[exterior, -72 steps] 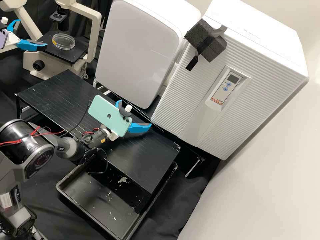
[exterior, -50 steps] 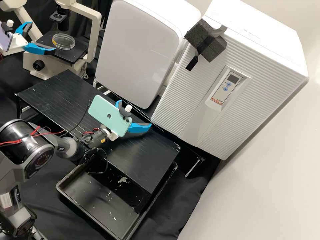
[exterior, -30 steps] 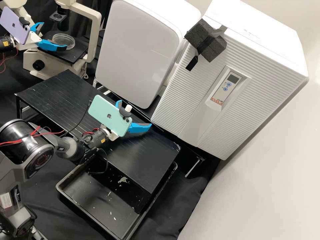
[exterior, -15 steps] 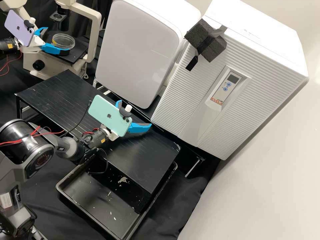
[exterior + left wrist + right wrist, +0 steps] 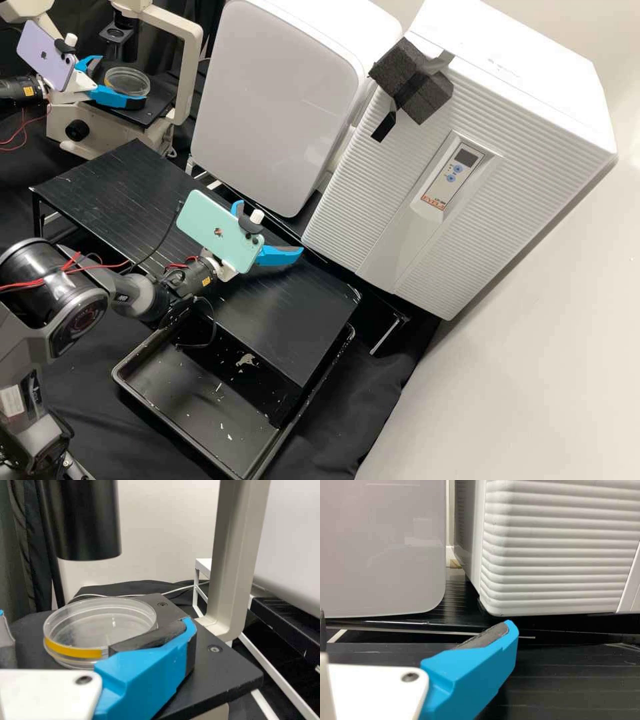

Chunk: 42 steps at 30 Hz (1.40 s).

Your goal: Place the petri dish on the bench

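Just one petri dish (image 5: 95, 625) sits by one left pincer (image 5: 121, 81)

Left end effector (image 5: 123, 81) nearer dish (image 5: 102, 622)

Petri dish (image 5: 128, 80): round, shallow, clear, see-through walls and top. It is sitting flat and level, not tilting, on the black stage (image 5: 157, 105) of the microscope (image 5: 190, 63), well apart from the bench. A yellow-orange strip (image 5: 70, 651) is running along part of its side wall, just under the upper rim. Stacked rim lines are showing around the edge; the clear top is catching pale glints. Contents: can't tell. Bench (image 5: 113, 187): black, long flat top, lying level, fine parallel lines running along it, pale scuffs showing at the edges. The dish isn't resting on it yet.
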Tool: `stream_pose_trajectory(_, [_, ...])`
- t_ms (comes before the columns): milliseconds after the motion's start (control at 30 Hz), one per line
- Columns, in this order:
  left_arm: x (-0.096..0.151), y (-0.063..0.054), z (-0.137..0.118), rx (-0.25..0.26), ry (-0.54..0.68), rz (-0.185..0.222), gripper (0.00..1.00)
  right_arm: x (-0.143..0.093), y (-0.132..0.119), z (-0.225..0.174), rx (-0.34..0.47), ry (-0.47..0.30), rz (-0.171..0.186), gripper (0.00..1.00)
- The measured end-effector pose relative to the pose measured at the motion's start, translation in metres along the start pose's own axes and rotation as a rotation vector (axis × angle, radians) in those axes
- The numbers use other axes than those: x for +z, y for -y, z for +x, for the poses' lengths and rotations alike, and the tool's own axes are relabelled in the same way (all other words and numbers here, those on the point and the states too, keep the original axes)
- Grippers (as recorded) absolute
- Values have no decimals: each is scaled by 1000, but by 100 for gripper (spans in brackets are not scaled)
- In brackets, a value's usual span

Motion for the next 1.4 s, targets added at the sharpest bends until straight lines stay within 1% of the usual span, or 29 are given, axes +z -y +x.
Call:
stream_pose_trajectory(67, [-1, 1, 3, -1, 0, -5, 100, 0, 0, 0, 0, 0, 0, 100])
stream_pose_trajectory(233, [0, 0, 4, 1, 2, -4, 100, 0, 0, 0, 0, 0, 0, 100])
stream_pose_trajectory(267, [0, 0, 4, 0, 4, -9, 0, 0, 0, 0, 0, 0, 0, 100])
stream_pose_trajectory(700, [2, 2, 4, -11, 30, -50, 0, 0, 0, 0, 0, 0, 0, 100])
stream_pose_trajectory(867, [1, 4, 5, -11, 32, -54, 0, 0, 0, 0, 0, 0, 0, 100])
stream_pose_trajectory(1033, [-2, 3, 5, -3, 27, -56, 0, 0, 0, 0, 0, 0, 0, 100])
stream_pose_trajectory(1167, [-3, 2, 5, 0, 25, -71, 0, 0, 0, 0, 0, 0, 0, 100])
stream_pose_trajectory(1400, [-5, 2, 5, 2, 21, -73, 0, 0, 0, 0, 0, 0, 0, 100])
